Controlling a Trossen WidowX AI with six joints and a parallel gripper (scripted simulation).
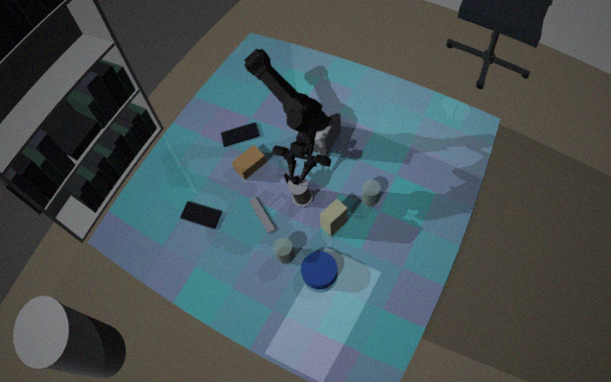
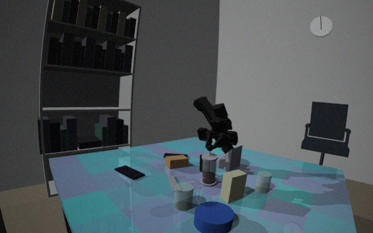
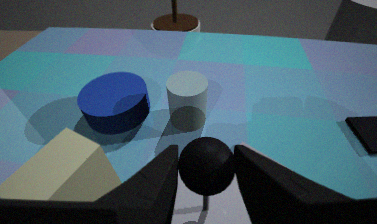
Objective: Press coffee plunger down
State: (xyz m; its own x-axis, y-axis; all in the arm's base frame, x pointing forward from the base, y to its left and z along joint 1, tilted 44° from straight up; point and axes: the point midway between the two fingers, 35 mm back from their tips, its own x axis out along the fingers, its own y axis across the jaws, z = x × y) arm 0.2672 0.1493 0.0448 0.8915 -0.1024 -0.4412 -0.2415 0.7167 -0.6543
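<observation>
The coffee press (image 1: 301, 195) (image 2: 209, 170) stands upright on the table, a clear glass cylinder with dark coffee in its lower part and a pale lid. Its black round plunger knob (image 3: 206, 166) sits on a thin rod; a short length of rod shows between knob and lid in the exterior view. My gripper (image 1: 296, 179) (image 2: 209, 147) (image 3: 206, 152) is shut on the knob, one finger on each side of it, just above the lid. The rod looks upright. The lid is mostly hidden below the fingers in the wrist view.
A cream block (image 1: 334, 217) (image 2: 233, 186) (image 3: 55, 170) and two pale cups (image 1: 371, 192) (image 1: 284, 250) stand near the press. A blue disc (image 1: 319, 270) (image 2: 214, 216) lies farther out. An orange block (image 1: 249, 162), a grey bar (image 1: 263, 215), dark slabs (image 1: 200, 214) (image 1: 240, 134) and an upright grey panel (image 2: 235, 158) are around it.
</observation>
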